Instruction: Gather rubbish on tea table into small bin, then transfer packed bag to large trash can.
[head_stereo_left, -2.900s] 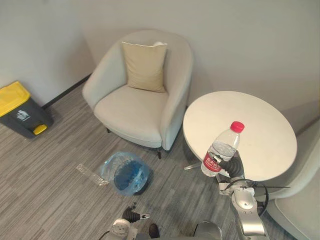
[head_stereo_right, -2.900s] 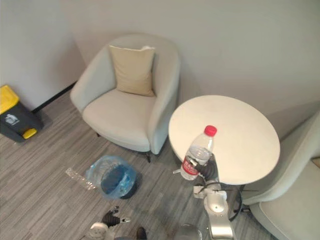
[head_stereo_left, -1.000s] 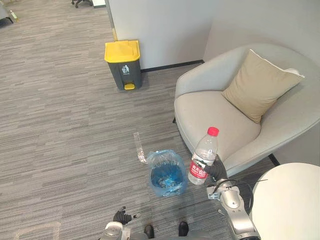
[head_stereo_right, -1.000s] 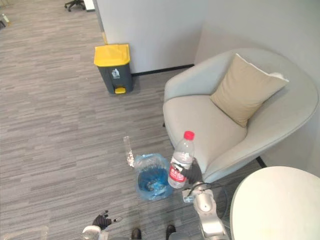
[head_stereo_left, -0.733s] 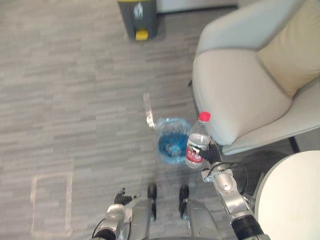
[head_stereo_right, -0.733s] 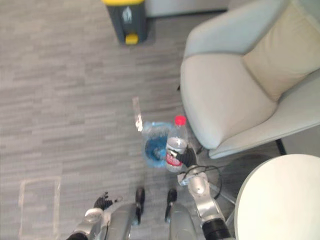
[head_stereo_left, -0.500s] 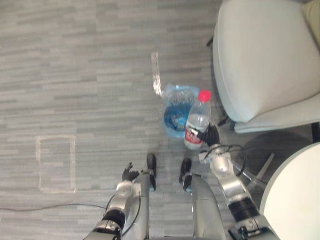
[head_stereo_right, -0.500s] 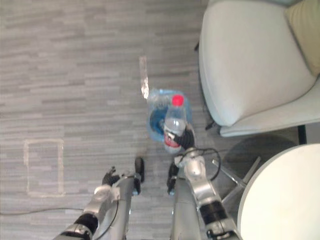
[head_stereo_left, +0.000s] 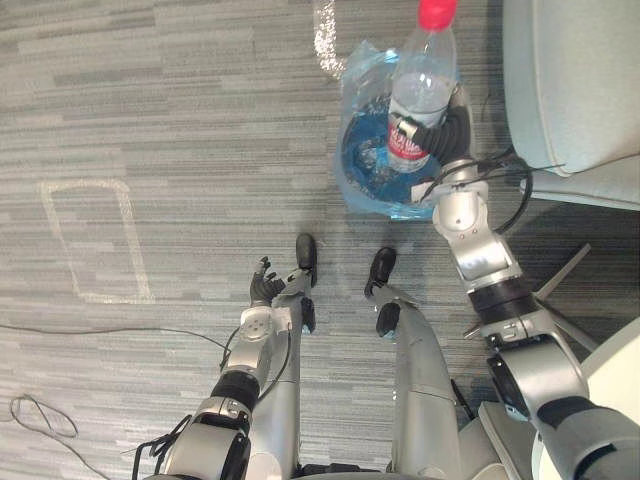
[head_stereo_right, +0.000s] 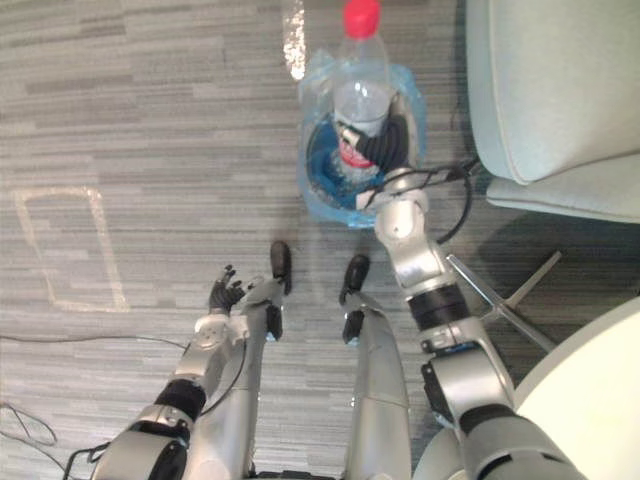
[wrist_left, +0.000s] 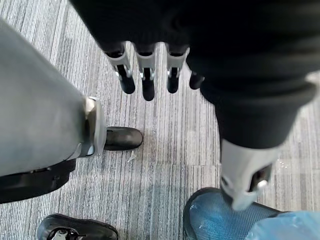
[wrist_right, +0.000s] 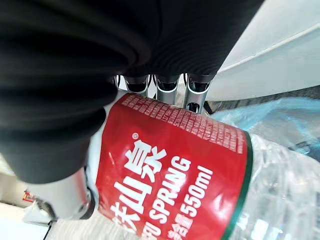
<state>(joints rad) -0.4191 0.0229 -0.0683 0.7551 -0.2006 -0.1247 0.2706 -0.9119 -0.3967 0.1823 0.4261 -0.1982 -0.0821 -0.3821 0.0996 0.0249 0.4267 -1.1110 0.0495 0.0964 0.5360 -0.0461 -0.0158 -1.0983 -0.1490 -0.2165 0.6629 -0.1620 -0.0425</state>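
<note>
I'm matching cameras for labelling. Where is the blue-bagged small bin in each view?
Left eye view: small bin top centre, overlapped by the bottle.
Right eye view: bin top centre, left of the armchair.
Left wrist view: bin on the carpet past the left hand.
Right wrist view: its blue bag behind the bottle's label.
Shared landmark: the bottle, gripped by the right hand.

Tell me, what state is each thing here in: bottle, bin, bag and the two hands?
Bottle: upright, red cap on, held over the bin.
Bin: standing on the floor, top open.
Bag: blue, lining the bin, mouth open.
Right hand: curled round the bottle.
Left hand: open, holding nothing, low by the floor.
</note>
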